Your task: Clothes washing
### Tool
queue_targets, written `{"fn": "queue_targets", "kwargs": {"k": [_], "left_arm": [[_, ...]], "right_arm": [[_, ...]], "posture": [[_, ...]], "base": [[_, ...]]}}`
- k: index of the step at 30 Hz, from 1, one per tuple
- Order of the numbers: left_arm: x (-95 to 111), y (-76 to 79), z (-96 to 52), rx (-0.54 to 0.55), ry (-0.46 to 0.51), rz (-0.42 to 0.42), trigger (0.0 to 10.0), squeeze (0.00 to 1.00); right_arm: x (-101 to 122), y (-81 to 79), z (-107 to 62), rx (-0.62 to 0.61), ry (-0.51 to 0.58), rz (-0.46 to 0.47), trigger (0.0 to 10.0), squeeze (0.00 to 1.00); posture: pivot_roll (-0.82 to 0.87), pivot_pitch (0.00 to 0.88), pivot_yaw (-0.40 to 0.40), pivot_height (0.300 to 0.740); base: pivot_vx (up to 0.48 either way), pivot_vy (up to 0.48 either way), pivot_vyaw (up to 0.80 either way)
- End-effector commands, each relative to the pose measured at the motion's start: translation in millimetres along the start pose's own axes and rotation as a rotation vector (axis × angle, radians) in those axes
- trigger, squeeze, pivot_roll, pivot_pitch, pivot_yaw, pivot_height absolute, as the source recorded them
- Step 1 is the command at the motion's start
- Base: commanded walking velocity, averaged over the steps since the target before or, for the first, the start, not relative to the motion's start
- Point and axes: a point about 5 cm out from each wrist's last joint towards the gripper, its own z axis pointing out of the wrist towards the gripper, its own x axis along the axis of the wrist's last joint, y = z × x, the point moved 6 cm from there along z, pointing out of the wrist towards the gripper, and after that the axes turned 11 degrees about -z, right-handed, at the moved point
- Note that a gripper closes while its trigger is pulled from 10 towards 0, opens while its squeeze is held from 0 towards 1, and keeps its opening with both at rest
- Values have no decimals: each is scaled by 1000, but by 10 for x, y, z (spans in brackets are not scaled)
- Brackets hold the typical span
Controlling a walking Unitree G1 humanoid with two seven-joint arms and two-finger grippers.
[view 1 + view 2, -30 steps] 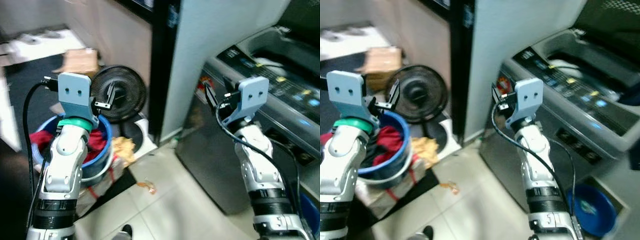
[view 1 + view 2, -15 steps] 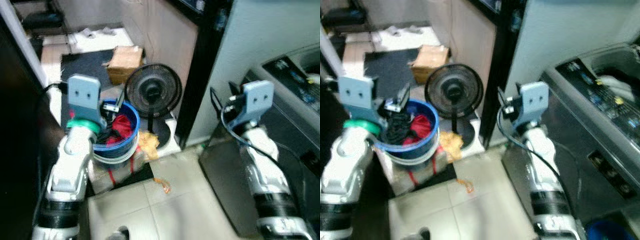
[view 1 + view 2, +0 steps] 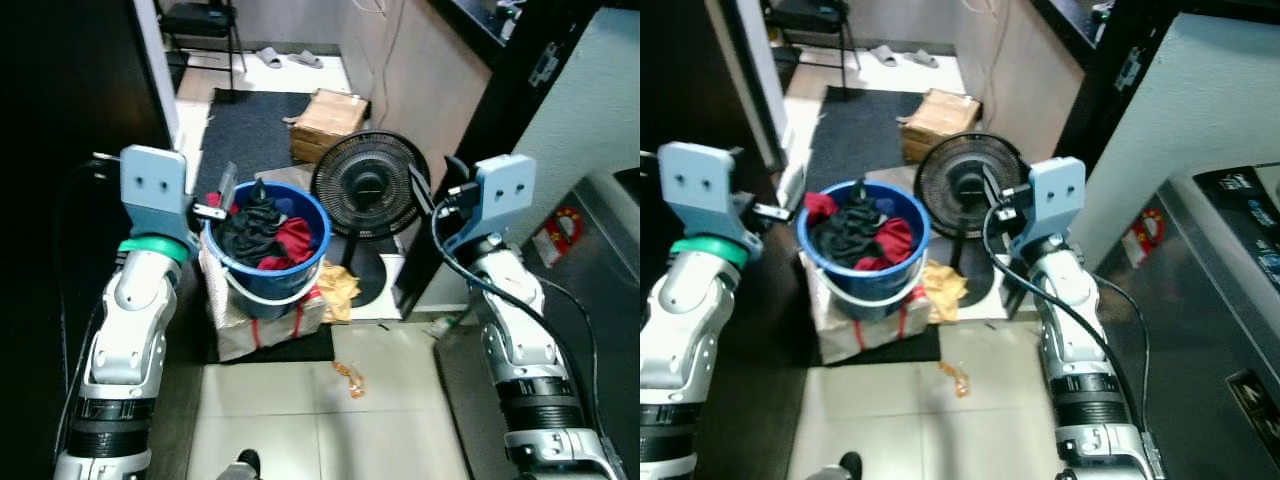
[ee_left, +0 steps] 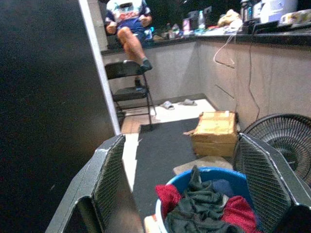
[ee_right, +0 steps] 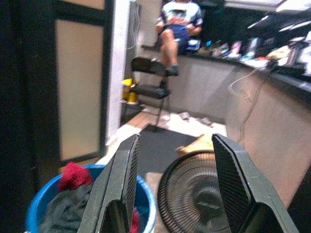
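Note:
A blue bucket (image 3: pixel 268 262) heaped with dark and red clothes (image 3: pixel 262 228) stands on a wrapped bundle (image 3: pixel 262 325) on the floor ahead. My left gripper (image 3: pixel 218 198) is raised just left of the bucket's rim, open and holding nothing. In the left wrist view the clothes (image 4: pixel 203 208) lie below and between its fingers (image 4: pixel 111 177). My right gripper (image 3: pixel 428 186) is held up to the right, in front of a black floor fan (image 3: pixel 368 188), also open and holding nothing. The grey washing machine (image 3: pixel 1230 270) is at the right edge.
A cardboard box (image 3: pixel 327 110) sits on a dark mat behind the fan. Yellow cloth (image 3: pixel 337 285) and an orange scrap (image 3: pixel 350 378) lie on the tiles. A dark wall (image 3: pixel 70 90) stands on the left. A person (image 4: pixel 129 22) sits on a counter above a folding chair (image 4: pixel 127 80).
The camera has swung left, away from the washing machine: the bucket and fan now sit mid-frame. Both arms stay raised with the grippers open.

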Motion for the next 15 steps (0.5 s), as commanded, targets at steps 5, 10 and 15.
{"fn": "queue_targets", "kwargs": {"k": [5, 10, 15], "left_arm": [[-73, 33, 7, -7, -23, 1, 10000, 0], [-105, 40, 16, -1, -29, -4, 10000, 0], [-160, 47, 17, 4, -43, -13, 10000, 0]], "right_arm": [[-41, 51, -11, -14, -17, 13, 10000, 0], [-70, 79, -7, -28, -30, 17, 10000, 0], [-85, 117, -16, -46, -38, 23, 10000, 0]], "posture": [[29, 0, -32, 740], [20, 0, -34, 740], [14, 0, -31, 740]], "base": [[0, 0, 693], [0, 0, 265], [253, 0, 0]]}}
